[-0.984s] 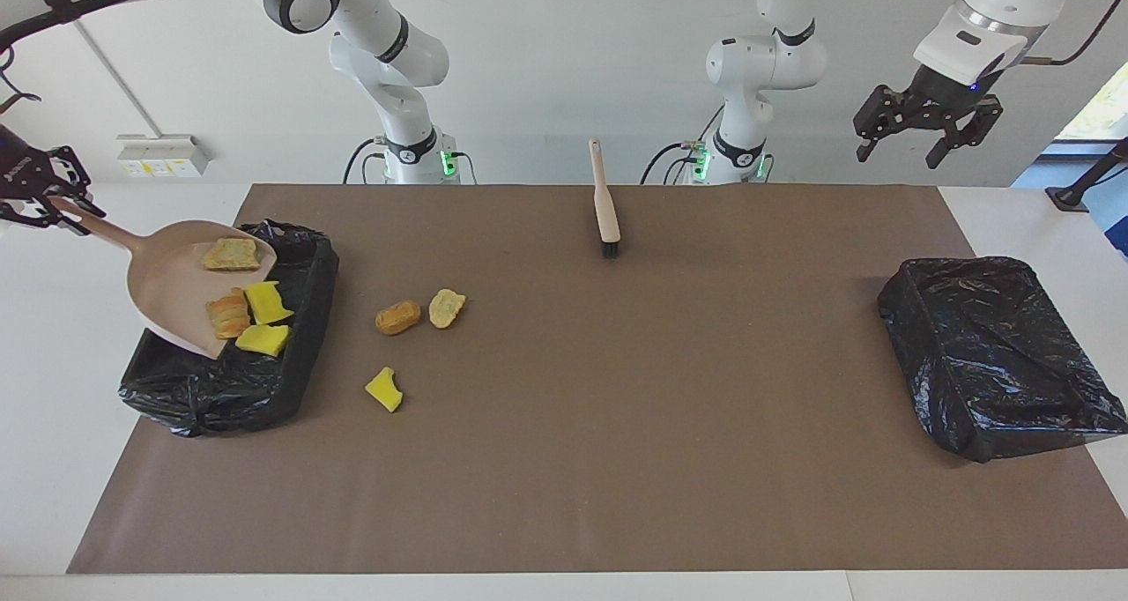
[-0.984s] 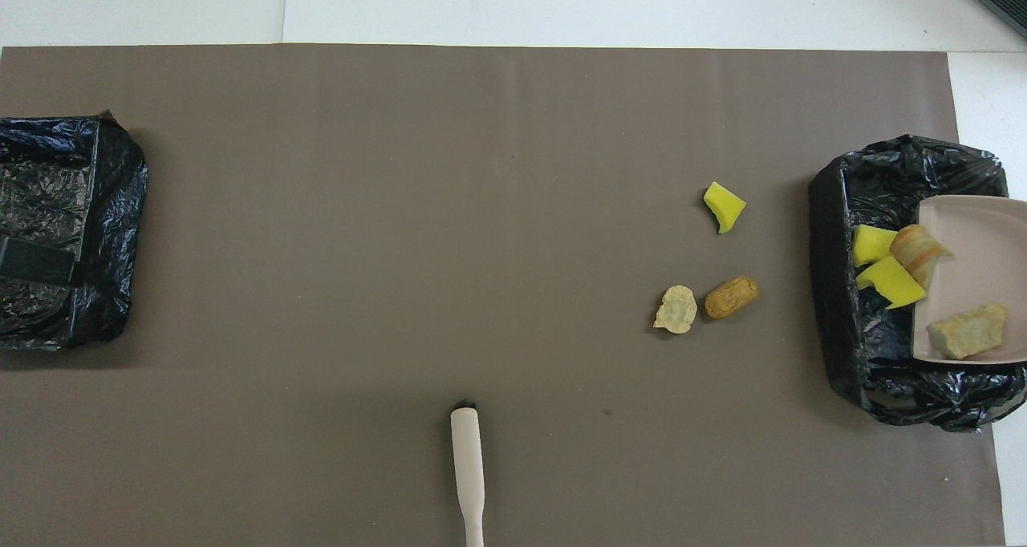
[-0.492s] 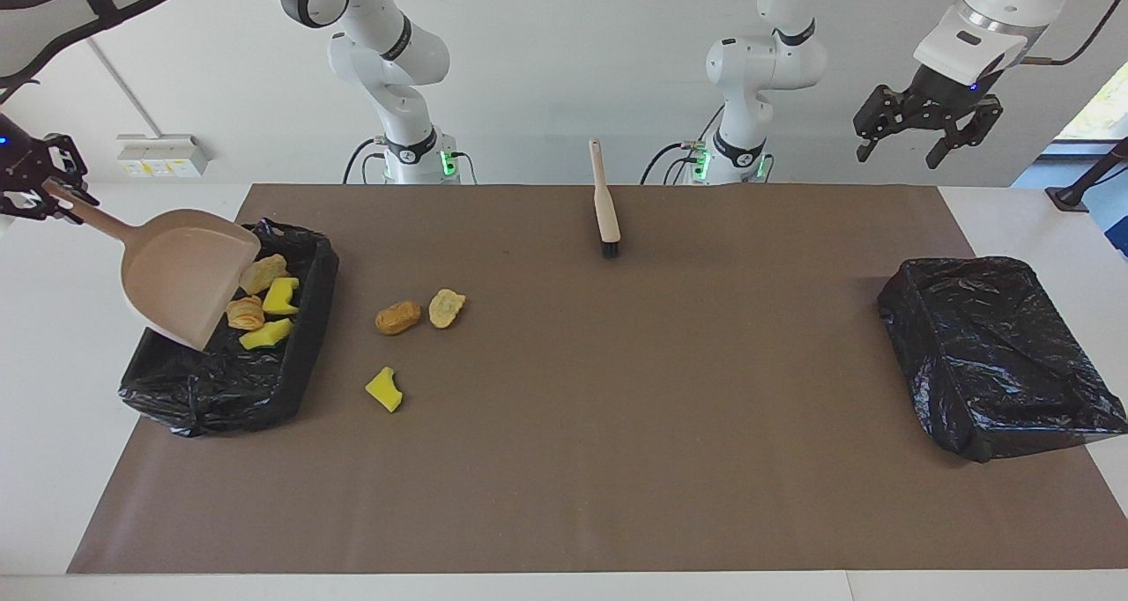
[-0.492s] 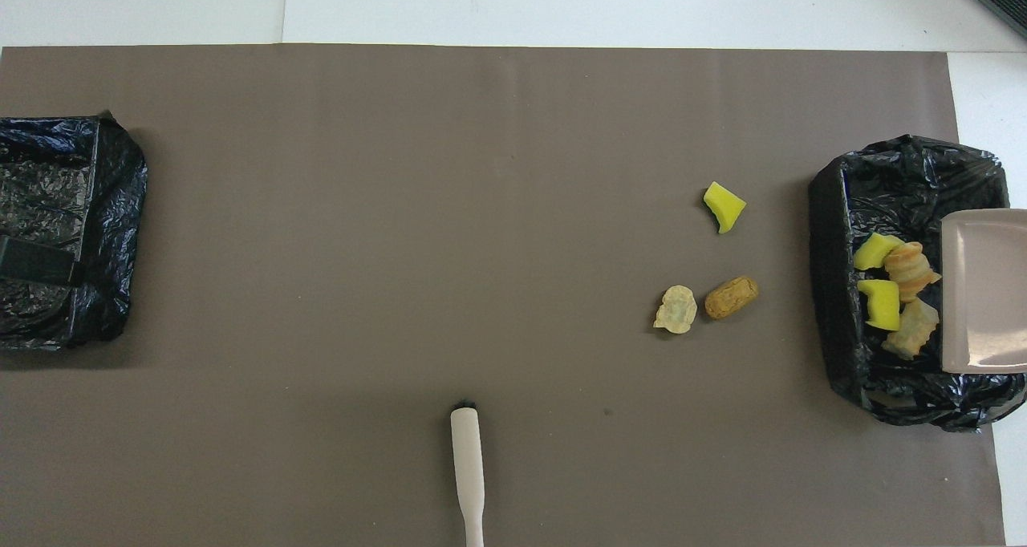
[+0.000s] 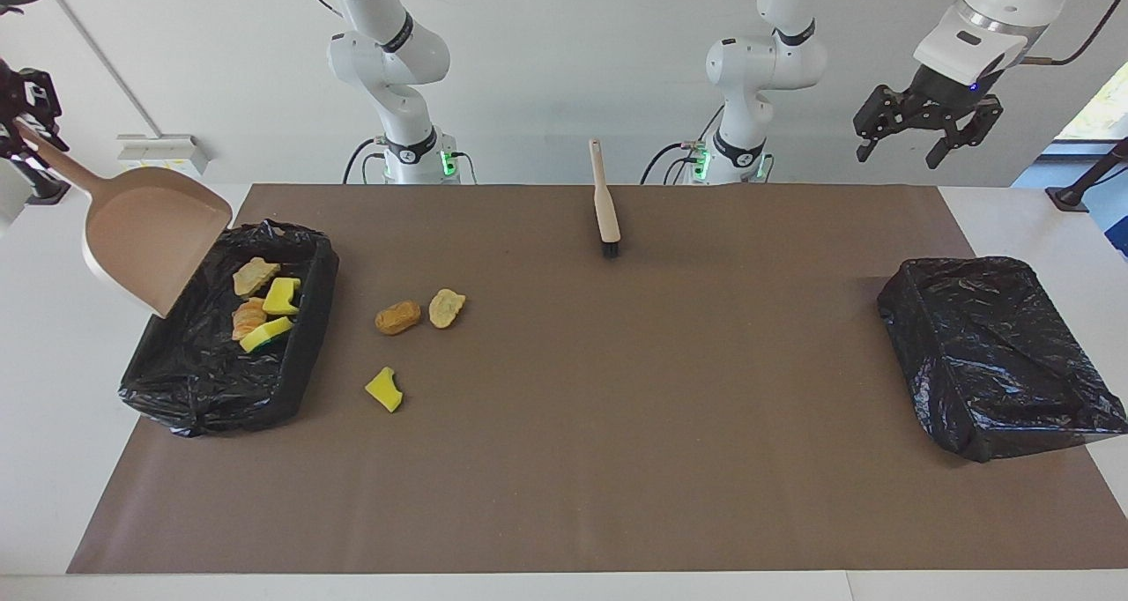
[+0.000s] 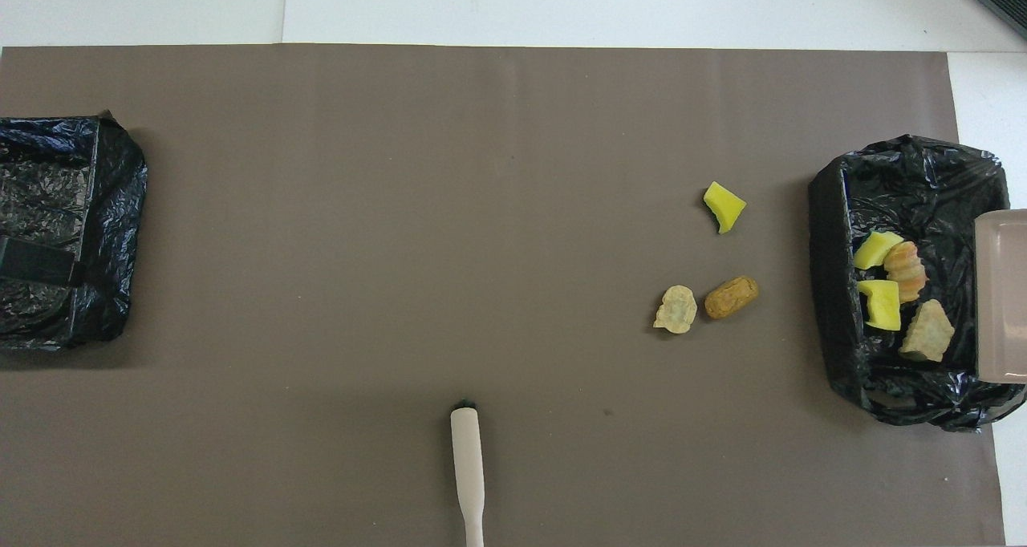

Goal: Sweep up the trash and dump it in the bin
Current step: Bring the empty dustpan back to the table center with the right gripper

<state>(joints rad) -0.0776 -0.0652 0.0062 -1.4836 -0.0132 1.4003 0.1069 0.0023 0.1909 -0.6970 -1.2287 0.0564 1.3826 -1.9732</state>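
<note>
The right gripper (image 5: 26,129), upper left of the facing view, is clenched on the dustpan (image 5: 145,235) handle over the bin (image 5: 304,319); the left gripper (image 5: 925,138) hangs released; three light, probably soft trash scraps (image 5: 398,317), left of centre, look better swept than pinched.

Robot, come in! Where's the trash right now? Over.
Right gripper shut on dustpan handle, tilted over bin. Left gripper open, waiting over the table's end. Four scraps in bin, three on mat. Nothing in the way.
</note>
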